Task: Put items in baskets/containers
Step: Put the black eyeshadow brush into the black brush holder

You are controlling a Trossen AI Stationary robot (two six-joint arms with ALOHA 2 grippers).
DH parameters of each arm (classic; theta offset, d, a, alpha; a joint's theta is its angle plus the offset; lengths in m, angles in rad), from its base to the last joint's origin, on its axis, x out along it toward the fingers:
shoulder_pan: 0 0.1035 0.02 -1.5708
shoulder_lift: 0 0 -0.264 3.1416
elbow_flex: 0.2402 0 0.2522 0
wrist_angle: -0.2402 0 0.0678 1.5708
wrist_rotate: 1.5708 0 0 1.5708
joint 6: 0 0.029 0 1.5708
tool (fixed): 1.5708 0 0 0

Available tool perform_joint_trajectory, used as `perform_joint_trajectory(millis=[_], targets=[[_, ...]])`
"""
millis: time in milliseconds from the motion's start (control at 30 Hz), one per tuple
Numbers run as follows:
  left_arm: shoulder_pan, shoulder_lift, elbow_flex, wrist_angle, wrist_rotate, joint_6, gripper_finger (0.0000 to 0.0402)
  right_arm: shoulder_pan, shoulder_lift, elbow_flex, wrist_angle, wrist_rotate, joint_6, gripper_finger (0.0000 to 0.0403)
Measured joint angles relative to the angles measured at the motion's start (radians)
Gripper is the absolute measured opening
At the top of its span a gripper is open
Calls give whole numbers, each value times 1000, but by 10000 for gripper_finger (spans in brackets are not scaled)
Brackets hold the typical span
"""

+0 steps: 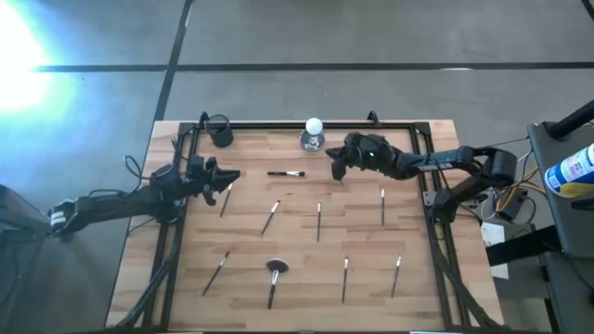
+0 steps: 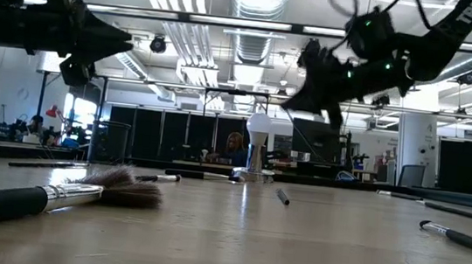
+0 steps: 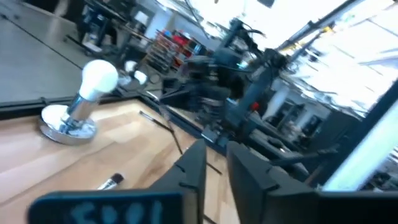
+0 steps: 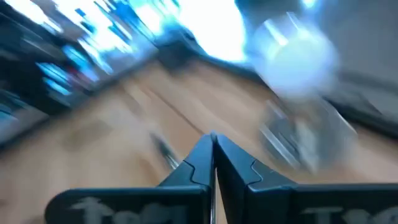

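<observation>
Looking straight down, the brushes (image 1: 271,217) are seen scattered flat over the wooden counter (image 1: 427,306), one (image 1: 287,173) lying at about twelve o'clock of centre, while the black cup (image 1: 221,136) stands at eleven o'clock near the far rail. The left gripper (image 1: 228,179) hangs near the counter's nine o'clock edge; the right gripper (image 1: 339,171) hangs at one o'clock, beside the white ball on a silvery base (image 1: 314,135). A pickup is judged to be in hand; a descent onto a brush is called for next.

From counter height, both arms are seen aloft, a workshop with ceiling lights behind.

In the left wrist view, fingers (image 3: 246,177) are slightly parted, empty.

In the right wrist view, fingers (image 4: 198,165) are clenched together, a thin brush held.
</observation>
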Motion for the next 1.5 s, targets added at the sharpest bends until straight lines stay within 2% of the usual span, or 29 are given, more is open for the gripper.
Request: perform_joint_trajectory(millis=[100,267,467,567,667,1033,1267,1500], targets=[[-43,84,0,110,-54,22,103,50,13,-12,193,-18,-8,9],[-81,246,6,319,-60,46,119,110,60,32,335,-38,-45,8],[-100,439,119,323,-60,147,119,155,149,164,381,-137,-61,8],[-101,519,192,383,-54,204,119,166,190,223,384,-181,-65,8],[-101,593,248,399,-19,233,119,172,226,270,380,-213,-67,8],[-102,705,410,446,39,276,119,189,261,384,382,-286,-108,8],[-101,768,499,443,118,294,119,191,260,411,381,-298,-127,8],[-101,844,579,439,154,321,119,191,259,414,385,-298,-136,8]])
